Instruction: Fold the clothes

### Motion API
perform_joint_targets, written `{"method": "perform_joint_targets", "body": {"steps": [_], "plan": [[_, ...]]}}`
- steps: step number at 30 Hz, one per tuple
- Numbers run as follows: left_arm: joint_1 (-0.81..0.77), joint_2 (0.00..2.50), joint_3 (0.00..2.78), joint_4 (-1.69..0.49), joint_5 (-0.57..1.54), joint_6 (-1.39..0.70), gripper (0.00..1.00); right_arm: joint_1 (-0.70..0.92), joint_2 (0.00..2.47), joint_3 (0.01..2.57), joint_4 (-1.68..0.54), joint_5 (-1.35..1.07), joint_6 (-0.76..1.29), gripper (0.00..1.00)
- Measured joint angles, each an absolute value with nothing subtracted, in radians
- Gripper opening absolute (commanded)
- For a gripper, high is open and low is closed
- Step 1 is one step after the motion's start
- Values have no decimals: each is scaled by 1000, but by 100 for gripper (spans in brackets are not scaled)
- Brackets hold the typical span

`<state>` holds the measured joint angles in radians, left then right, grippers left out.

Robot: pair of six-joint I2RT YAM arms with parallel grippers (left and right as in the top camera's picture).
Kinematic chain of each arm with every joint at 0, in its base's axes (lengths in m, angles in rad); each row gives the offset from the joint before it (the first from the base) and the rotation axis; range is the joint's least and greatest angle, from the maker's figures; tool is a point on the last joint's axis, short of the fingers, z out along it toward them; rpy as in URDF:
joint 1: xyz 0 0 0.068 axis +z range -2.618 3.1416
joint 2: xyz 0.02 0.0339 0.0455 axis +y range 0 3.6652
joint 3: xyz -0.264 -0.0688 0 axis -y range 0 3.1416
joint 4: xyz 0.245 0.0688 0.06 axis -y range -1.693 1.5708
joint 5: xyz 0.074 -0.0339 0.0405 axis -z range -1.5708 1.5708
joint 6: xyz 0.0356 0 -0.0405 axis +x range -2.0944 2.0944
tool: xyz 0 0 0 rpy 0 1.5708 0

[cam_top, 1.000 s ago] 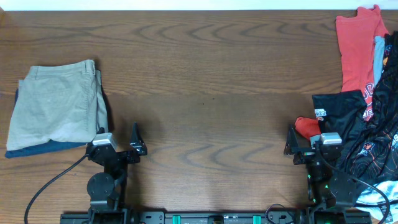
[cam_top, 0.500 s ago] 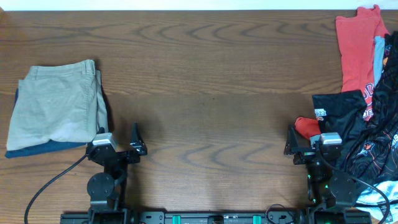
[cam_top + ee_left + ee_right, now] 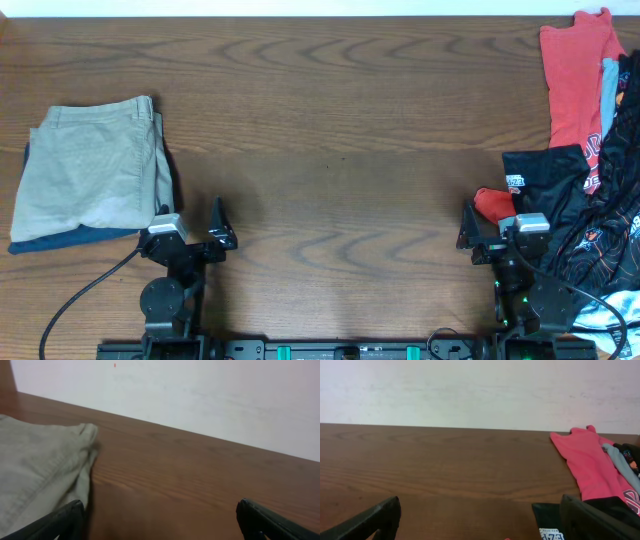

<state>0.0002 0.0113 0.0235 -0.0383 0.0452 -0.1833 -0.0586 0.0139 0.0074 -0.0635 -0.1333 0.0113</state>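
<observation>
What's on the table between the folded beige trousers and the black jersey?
Overhead, mostly bare wood table; only a small red cloth lies at the black jersey edge, toward the beige trousers.

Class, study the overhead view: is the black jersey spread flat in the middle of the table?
No, the black jersey lies bunched at the right edge of the table, next to the red T-shirt.

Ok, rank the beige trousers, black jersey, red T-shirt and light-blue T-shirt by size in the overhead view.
1. beige trousers
2. black jersey, though it runs off frame, so unsure against the trousers
3. red T-shirt
4. light-blue T-shirt, only a sliver showing
</observation>
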Motion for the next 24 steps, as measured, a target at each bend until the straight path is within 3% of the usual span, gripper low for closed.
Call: {"method": "perform_joint_targets", "body": {"steps": [11,19,24], "plan": [[0,210,234,-409,92,-187,98,-59,202,189,-333,-81,88,99],[0,532,584,-752,110,-188,98,-59,577,540,-682,22,150,99],[0,698,719,-862,116,-188,97,-59,812,674,-742,51,152,99]]}}
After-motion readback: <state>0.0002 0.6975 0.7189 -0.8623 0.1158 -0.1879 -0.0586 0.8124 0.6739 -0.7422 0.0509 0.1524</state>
